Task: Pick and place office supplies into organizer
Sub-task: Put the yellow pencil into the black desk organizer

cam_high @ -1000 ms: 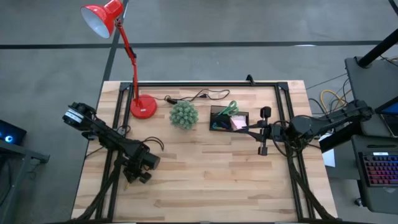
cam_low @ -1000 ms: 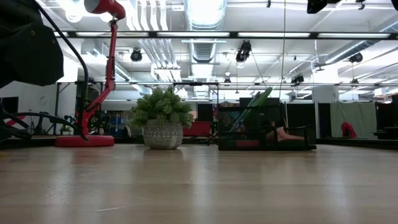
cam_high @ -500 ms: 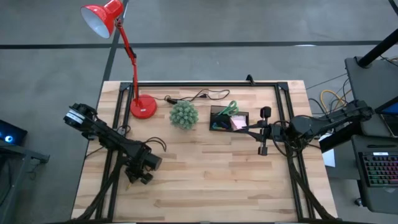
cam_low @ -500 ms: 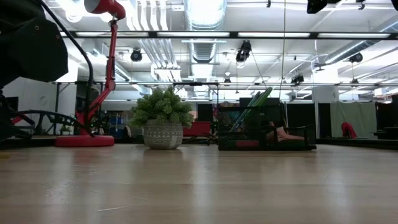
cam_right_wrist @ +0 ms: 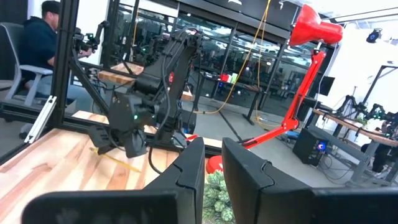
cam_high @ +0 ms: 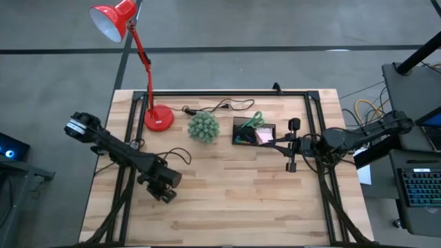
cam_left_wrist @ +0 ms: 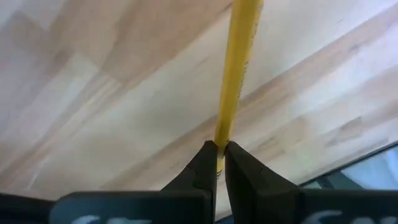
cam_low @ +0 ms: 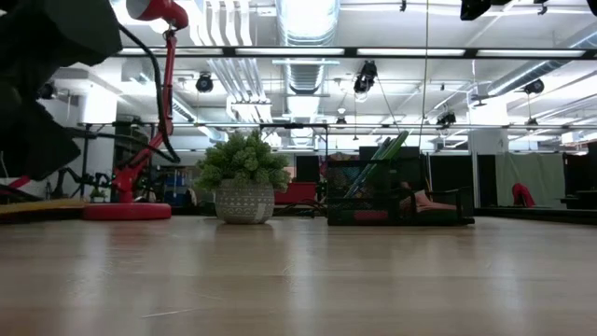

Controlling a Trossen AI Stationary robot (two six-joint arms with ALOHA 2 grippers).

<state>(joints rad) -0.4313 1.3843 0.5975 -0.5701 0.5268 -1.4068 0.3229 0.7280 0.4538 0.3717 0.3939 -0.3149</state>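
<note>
The wooden table [cam_high: 227,200] fills the overhead view, which alone shows both arms at once. The red desk lamp [cam_high: 131,41] has its base at the far left corner, the round green plant [cam_high: 204,127] sits just right of that base, and the organizer [cam_high: 253,132] stands just right of the plant, near the far edge. From above, green-handled scissors [cam_high: 253,120] and a pink sticky-note pad [cam_high: 263,136] show inside the organizer. The level view adds that the scissors [cam_low: 384,154] lean tilted above the box's rim.

The left gripper [cam_high: 167,195] is over the left front part of the table, well apart from the organizer. From above, what it carries is hidden. Its own wrist view shows the two fingers pinched tight on the end of a thin yellow pencil [cam_left_wrist: 236,68], which juts out over the wood. The right wrist view also shows that pencil [cam_right_wrist: 117,161], slanting down from the left gripper [cam_right_wrist: 99,147], clear of the tabletop.

The right gripper [cam_high: 273,143] waits just beside the organizer's right side. Its wrist view shows its fingers [cam_right_wrist: 245,177] set narrowly apart, with nothing between them.
</note>
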